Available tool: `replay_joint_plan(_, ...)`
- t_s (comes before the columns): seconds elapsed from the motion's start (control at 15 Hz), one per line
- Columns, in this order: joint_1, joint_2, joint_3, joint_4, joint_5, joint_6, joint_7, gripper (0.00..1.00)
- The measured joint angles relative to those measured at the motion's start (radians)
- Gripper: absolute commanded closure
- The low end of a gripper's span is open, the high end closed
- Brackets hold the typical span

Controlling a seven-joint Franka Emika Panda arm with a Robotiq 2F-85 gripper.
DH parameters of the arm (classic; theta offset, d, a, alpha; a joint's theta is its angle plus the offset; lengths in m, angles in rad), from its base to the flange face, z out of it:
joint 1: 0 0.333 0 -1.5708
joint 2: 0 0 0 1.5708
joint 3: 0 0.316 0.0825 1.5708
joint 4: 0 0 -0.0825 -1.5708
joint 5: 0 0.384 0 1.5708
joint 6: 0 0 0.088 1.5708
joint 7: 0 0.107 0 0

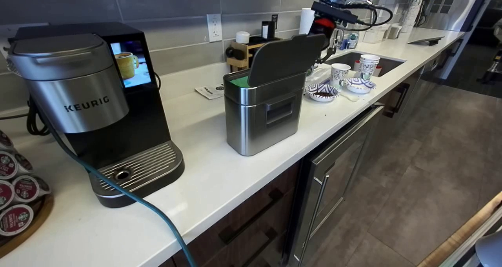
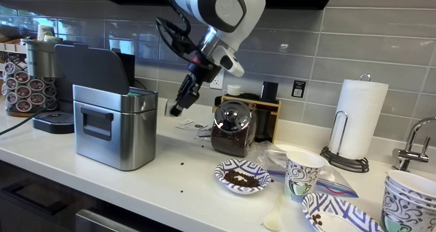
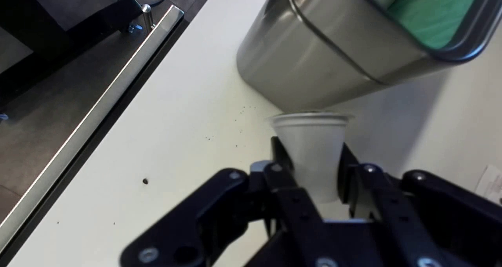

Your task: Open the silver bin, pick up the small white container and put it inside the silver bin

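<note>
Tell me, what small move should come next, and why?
Probably lift the small white container toward a spot above the silver bin: the gripper holds it beside the bin, not over it, and the lid stands open.

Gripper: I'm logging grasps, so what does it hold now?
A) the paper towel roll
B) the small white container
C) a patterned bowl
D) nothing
B: in the wrist view, the small white container sits between the black fingers of the gripper.
</note>
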Motion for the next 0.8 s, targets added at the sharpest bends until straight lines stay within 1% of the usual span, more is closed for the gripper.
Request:
replay_joint_plan(0.2,0.005,-0.044,0.007,0.029,-0.004,-0.008,-0.057,0.92)
replay_joint_plan(0.4,0.010,-0.058,0.025,0.054,0.010,-0.008,-0.127,0.92)
replay_joint_plan(0.6,0.011,-0.058,0.049,0.071,0.049,-0.022,-0.188,0.92)
replay_joint_plan(0.8,0.011,-0.054,0.063,0.088,0.104,-0.080,-0.233,0.92)
